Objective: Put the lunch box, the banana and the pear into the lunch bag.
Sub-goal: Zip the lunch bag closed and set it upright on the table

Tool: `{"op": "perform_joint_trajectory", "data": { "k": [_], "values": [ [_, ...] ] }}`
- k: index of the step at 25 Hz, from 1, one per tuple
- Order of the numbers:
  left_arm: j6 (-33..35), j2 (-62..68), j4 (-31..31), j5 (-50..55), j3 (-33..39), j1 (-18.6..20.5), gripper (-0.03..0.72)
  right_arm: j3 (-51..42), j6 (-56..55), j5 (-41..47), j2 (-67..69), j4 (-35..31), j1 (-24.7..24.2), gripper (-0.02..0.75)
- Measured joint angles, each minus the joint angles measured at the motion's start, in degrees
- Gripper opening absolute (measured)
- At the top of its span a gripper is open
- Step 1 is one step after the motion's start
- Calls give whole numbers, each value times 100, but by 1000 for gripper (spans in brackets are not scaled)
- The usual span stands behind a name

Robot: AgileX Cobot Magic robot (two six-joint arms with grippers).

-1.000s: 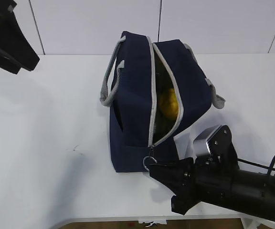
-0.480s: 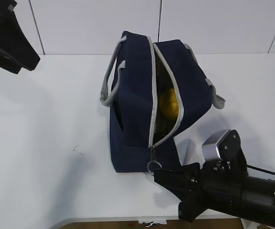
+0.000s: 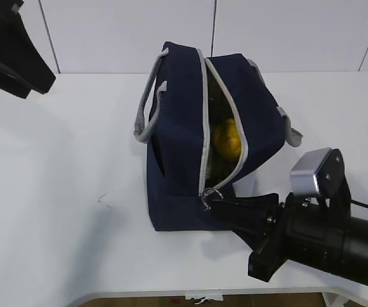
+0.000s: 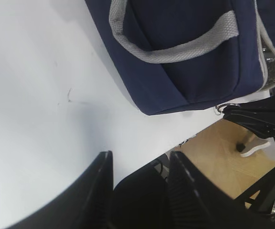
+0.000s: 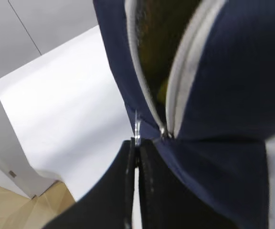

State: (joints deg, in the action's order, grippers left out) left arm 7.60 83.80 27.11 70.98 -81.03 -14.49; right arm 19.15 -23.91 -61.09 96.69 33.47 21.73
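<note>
The navy lunch bag (image 3: 177, 128) stands on the white table (image 3: 62, 192) with its grey zipper partly open. The yellow-orange pear (image 3: 227, 139) shows inside through the gap. The lunch box and the banana are not in view. My right gripper (image 3: 214, 203) is at the bag's near end, shut on the metal ring pull (image 3: 211, 196); in the right wrist view the ring (image 5: 137, 126) stands pinched between the closed fingertips (image 5: 129, 145). My left gripper (image 4: 141, 155) is open and empty, held high over the table's left side, well away from the bag (image 4: 195, 62).
The bag's grey webbing handles (image 3: 147, 109) hang down on both sides. The table's front edge (image 3: 139, 295) runs just below the right arm. A grey panelled wall (image 3: 126, 32) stands behind the table. The left arm (image 3: 11, 57) is at the upper left.
My right arm has risen a little. The ring pull, which hung low at the bag's near end, is now lifted level with the zipper's end in the right gripper.
</note>
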Motion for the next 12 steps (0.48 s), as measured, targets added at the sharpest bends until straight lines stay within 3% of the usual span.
{"op": "perform_joint_trajectory", "data": {
  "k": [12],
  "values": [
    [0,0,67,0,0,0,296,97,-58,1016,-1311,37,0,1]
  ]
}}
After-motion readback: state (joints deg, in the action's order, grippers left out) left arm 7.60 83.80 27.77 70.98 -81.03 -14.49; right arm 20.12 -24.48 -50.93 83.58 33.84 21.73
